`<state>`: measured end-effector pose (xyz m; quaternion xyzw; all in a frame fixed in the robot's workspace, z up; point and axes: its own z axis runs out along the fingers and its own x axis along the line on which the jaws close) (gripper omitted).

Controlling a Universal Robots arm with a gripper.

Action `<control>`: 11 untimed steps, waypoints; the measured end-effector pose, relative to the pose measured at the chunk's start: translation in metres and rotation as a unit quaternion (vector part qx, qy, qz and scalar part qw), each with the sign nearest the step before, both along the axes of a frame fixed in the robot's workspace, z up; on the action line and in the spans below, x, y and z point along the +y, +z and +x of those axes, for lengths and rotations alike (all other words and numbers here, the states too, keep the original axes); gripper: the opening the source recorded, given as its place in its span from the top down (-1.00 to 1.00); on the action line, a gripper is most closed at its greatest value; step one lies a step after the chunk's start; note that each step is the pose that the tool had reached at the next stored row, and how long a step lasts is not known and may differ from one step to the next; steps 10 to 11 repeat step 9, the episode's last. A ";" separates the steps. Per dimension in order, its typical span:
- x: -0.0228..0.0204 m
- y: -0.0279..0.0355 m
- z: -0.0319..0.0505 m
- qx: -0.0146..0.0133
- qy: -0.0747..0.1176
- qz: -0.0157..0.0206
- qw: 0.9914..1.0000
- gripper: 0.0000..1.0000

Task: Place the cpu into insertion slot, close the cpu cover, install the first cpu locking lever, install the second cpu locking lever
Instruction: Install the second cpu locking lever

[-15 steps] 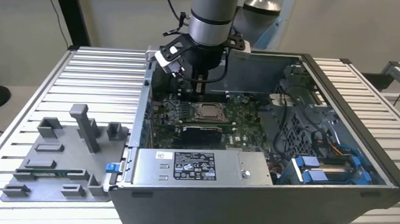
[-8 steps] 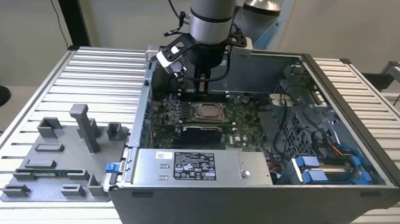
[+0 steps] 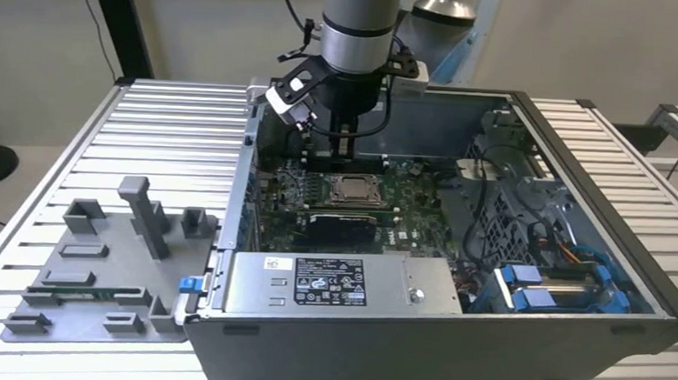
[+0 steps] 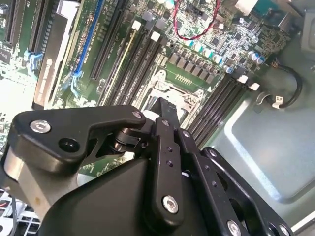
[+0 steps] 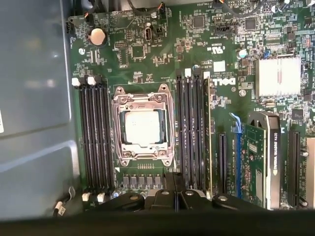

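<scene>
The cpu (image 5: 142, 129) lies flat in the insertion slot (image 5: 120, 147), framed by the cpu cover (image 5: 166, 123). It looks thin, stiff and fragile, best held by its edges. The gripper (image 4: 161, 104) hangs just above the slot; its jaws are closed.

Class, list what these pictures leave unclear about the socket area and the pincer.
- Locking levers: too fine to tell latched from free around the cpu cover in the first wrist view.
- Insertion slot: partly hidden by the pincer's black linkage in the second wrist view.
- Pincer tips: too small in the exterior view.
</scene>
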<state>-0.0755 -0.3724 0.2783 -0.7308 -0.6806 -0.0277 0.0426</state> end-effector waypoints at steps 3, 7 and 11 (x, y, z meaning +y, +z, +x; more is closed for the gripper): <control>0.0000 0.0000 0.0000 0.000 0.000 0.000 1.000 1.00; 0.0000 0.0000 0.0000 -0.001 0.000 0.000 1.000 1.00; 0.0000 0.0001 0.0000 -0.002 0.000 0.000 1.000 1.00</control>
